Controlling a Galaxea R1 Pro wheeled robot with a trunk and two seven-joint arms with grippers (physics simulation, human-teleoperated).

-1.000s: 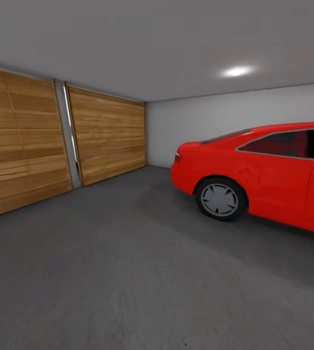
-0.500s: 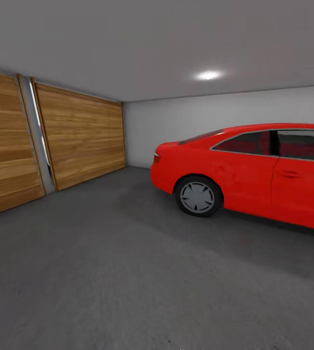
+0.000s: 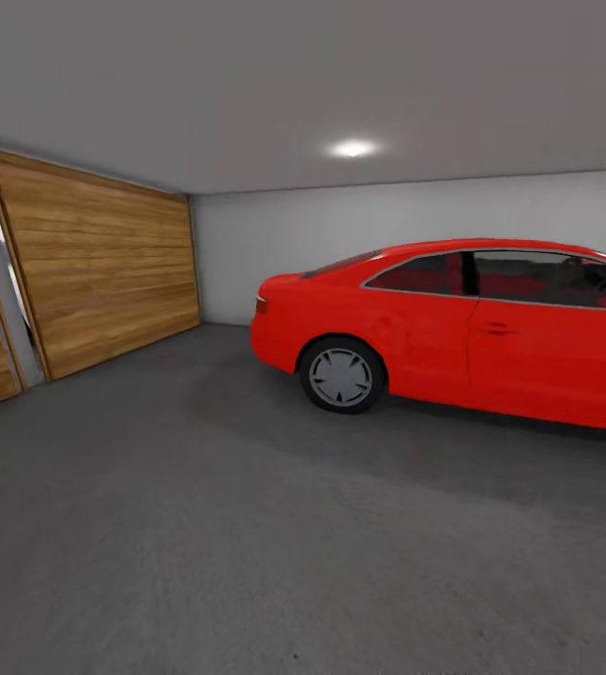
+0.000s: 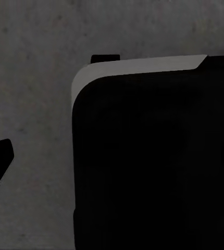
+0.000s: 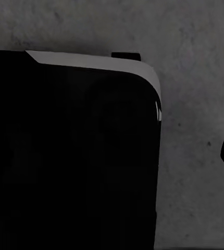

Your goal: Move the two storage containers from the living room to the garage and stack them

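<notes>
So the head view is just the garage: dark grey concrete floor point(image 3: 247, 525) across the whole lower half, a red car point(image 3: 453, 328) parked at the middle right, wooden garage doors point(image 3: 97, 262) along the left edge, pale wall point(image 3: 275, 244) at the back and a ceiling light point(image 3: 353, 148) up top. Both wrist views look down at that same mottled concrete, each with a big black rounded body point(image 4: 153, 161) with a light grey edge covering most of the frame, same deal on the right point(image 5: 70, 156). Can't tell whether either gripper's fingers are spread or pressed together.
</notes>
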